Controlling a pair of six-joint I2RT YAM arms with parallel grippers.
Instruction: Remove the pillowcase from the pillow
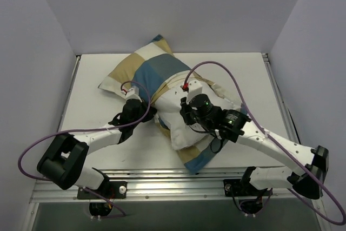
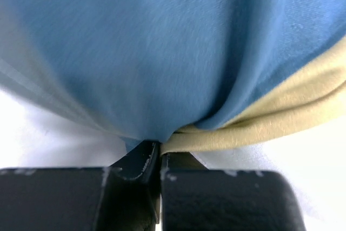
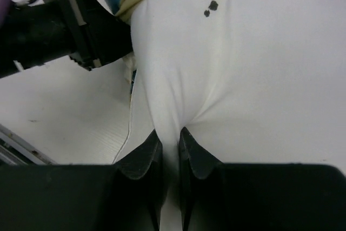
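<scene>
The patchwork pillowcase (image 1: 147, 71) in blue, tan and cream lies across the table's middle, still covering the far end of the white pillow (image 1: 181, 125), whose near end sticks out bare. My left gripper (image 1: 141, 107) is shut on a fold of the pillowcase (image 2: 162, 79) at its open edge, with blue and tan cloth bunched at the fingertips. My right gripper (image 1: 186, 116) is shut on a pinch of the white pillow (image 3: 243, 79), which shows two dark specks. A blue and tan piece of pillowcase (image 1: 195, 160) lies under the pillow's near end.
The white table (image 1: 92, 106) has grey walls on the left, right and back. An aluminium rail (image 1: 173, 179) runs along the near edge by the arm bases. Purple cables (image 1: 227, 79) loop over both arms. The left arm (image 3: 48, 31) shows in the right wrist view.
</scene>
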